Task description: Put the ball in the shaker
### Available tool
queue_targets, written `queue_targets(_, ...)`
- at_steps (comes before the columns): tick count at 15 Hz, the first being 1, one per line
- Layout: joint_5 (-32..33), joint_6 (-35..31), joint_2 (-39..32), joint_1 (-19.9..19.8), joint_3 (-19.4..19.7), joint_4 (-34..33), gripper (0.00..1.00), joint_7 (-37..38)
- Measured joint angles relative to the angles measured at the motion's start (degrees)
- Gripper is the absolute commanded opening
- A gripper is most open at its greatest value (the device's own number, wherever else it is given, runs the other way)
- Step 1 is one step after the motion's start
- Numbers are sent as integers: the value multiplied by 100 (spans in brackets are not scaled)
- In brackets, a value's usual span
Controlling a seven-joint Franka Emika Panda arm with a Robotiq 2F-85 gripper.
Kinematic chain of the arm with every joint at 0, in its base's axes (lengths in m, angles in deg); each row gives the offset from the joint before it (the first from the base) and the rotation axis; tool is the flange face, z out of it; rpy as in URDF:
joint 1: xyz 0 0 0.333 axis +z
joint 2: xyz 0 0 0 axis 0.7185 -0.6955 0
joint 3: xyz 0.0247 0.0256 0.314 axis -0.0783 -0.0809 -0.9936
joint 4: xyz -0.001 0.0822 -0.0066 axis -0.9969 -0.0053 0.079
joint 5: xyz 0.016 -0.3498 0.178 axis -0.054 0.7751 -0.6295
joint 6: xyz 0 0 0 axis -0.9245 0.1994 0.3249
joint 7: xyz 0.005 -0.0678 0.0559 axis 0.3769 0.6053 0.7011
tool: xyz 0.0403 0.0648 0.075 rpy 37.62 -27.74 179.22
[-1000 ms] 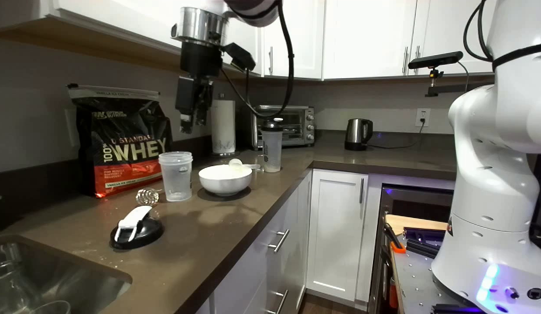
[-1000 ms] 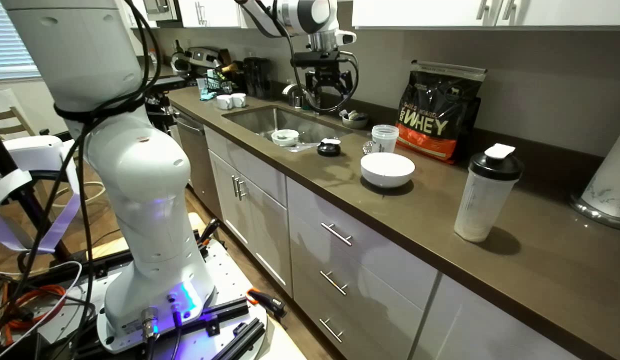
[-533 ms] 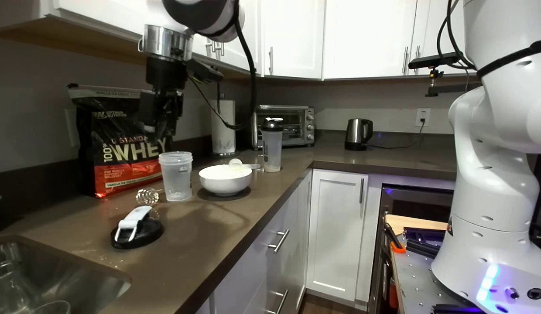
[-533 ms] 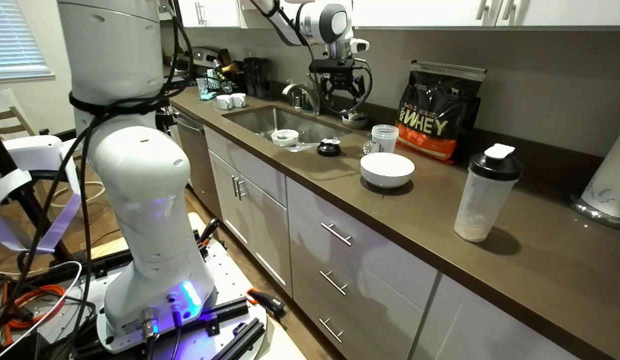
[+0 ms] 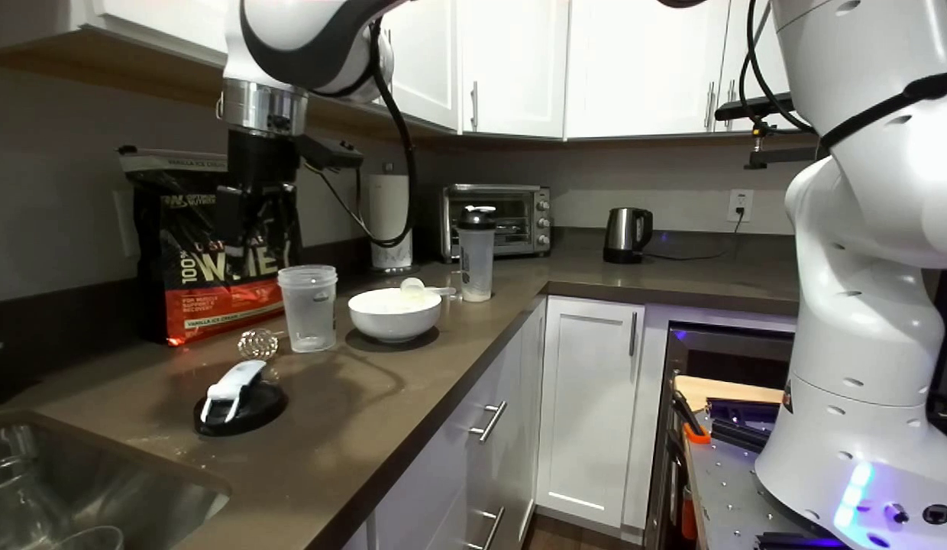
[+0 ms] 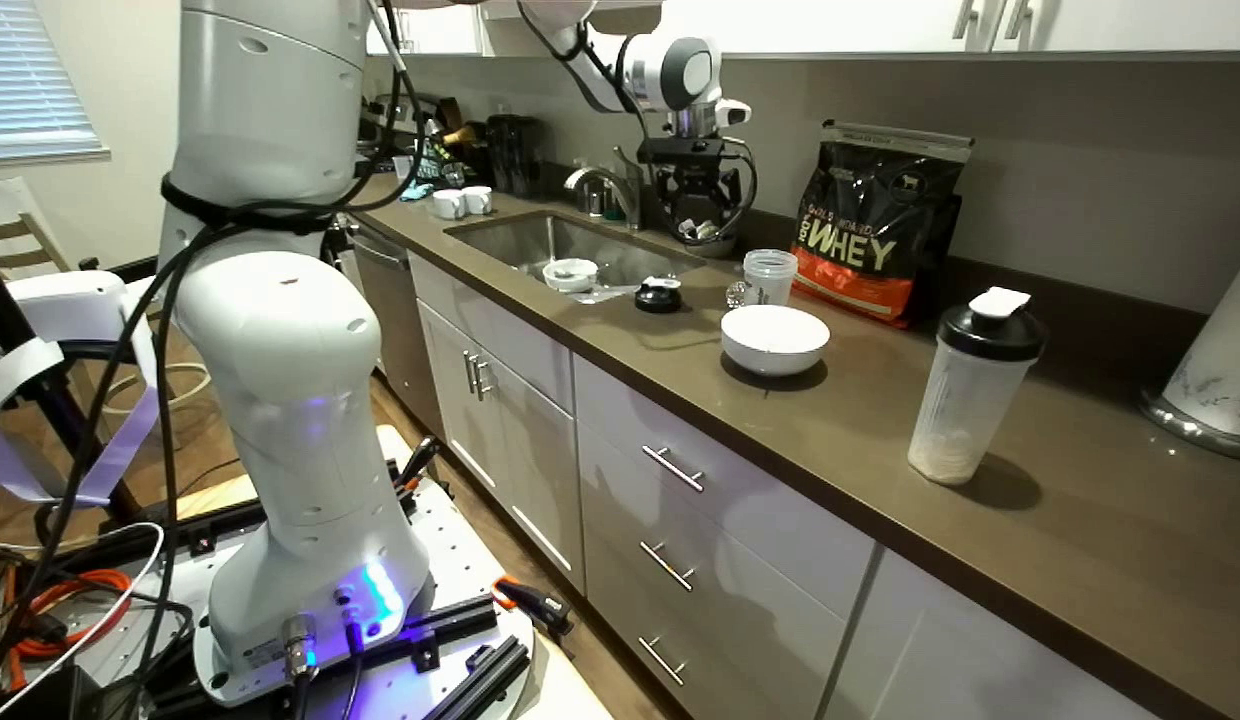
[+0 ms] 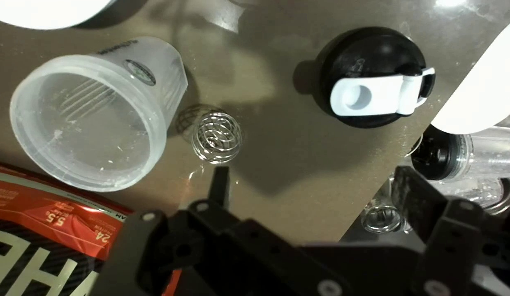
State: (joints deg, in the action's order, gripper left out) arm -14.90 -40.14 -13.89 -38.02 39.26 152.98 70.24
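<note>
The gripper (image 7: pixel 312 174) is spread wide, its two fingers (image 7: pixel 220 187) well apart, with brown desk (image 5: pixel 344 435) showing between them in the wrist view. It points straight down; above it the arm (image 5: pixel 313 34) slants away toward one o'clock in an exterior view, where the gripper stands out against the whey bag (image 5: pixel 202 263). Just past one fingertip, at twelve o'clock from it in the wrist view, the wire ball (image 7: pixel 216 137) lies on the desk (how far the finger hangs above it I cannot tell). Between nine and ten o'clock from the ball, just beside it, stands the shaker (image 7: pixel 160 76), upright, pale flecks (image 7: pixel 57 133) visible through its wide mouth. The black lid (image 7: pixel 372 59) with its white flap lies at one o'clock from the gripper, and a broad shadow (image 7: pixel 271 172) darkens the glossy desk between ball and lid.

In an exterior view the white bowl (image 5: pixel 395 317) sits at three o'clock from the shaker, holding something whitish, a scoop (image 5: pixel 414 286) at its rim. At two o'clock from the bowl stands a capped bottle (image 5: pixel 476 256), pale powder (image 5: pixel 476 296) in its bottom. The sink (image 5: pixel 164 493), at eight o'clock from the lid, holds clear vessels (image 5: pixel 19 504). Farther out are a toaster oven (image 5: pixel 504 206), a kettle (image 5: pixel 620 229) at about three o'clock from the bottle, and white cabinets (image 5: pixel 641 69) overhead.
</note>
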Motion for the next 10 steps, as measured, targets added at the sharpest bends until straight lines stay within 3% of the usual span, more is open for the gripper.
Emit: queue_targets(10,-38,-174,-84,3,-29,-8,100,17)
